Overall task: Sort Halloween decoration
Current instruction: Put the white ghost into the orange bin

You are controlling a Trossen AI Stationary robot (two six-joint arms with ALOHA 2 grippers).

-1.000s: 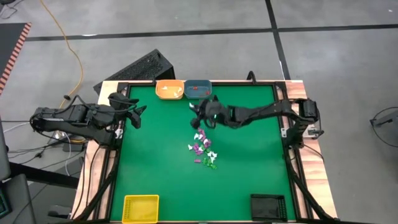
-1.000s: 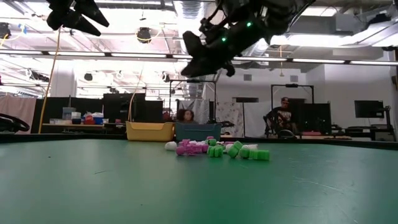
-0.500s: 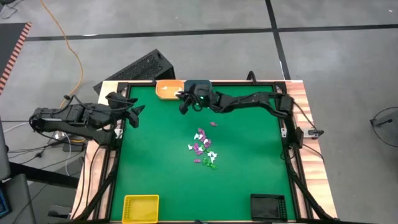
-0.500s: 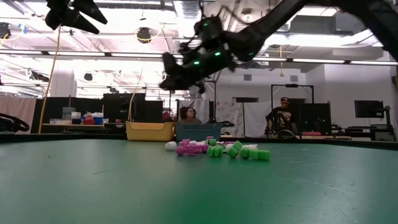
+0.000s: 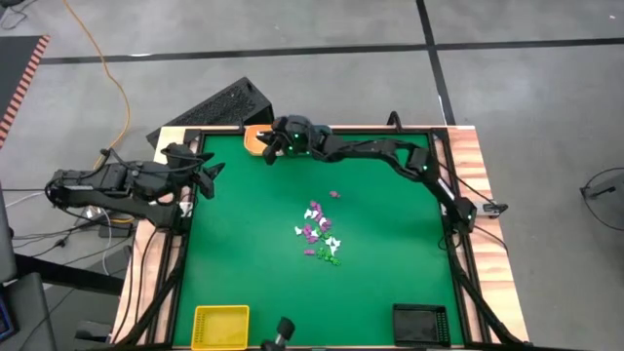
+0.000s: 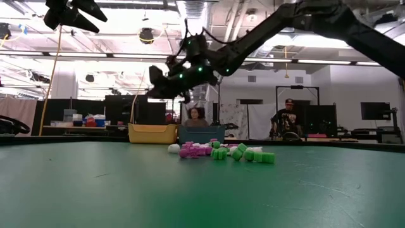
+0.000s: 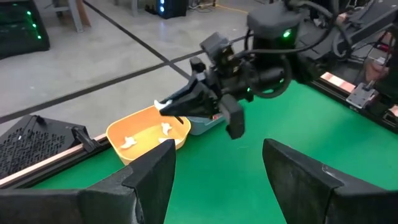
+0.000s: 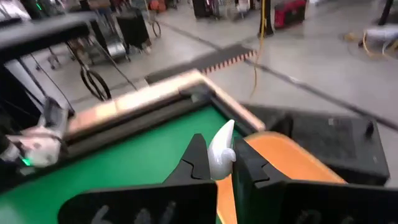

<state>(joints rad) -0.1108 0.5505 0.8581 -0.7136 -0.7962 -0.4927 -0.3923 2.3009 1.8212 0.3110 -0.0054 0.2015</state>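
Nearest you in the low view, the pile of Halloween decoration [image 6: 218,152] lies mid-table on the green mat [image 5: 253,253]: purple, white and green trinkets heaped close together, touching one another, with one purple piece [image 5: 333,194] lying apart on the far side of the pile. Treat each as very light, hard and a bit slick, so it will likely skid or pop out if you pinch it off-centre; take one at the edge of the heap, across its thickest part, so the fingers do not drag its neighbours along.

To the left, your left gripper [image 5: 208,175] waits above the table's left edge, jaws spread wide and empty, as its wrist view shows.

Farther off, your right gripper [image 8: 216,163] is stretched to the far edge, over the orange tray [image 7: 147,129]. Its jaws are nearly closed on a white trinket [image 8: 221,151], which stands up between the tips with its pointed end free above them. That looks like a shallow hold on a small smooth thing, so release low over the tray. The tray already holds white pieces [image 7: 166,128], and the blue tray [image 7: 204,124] sits just beside it
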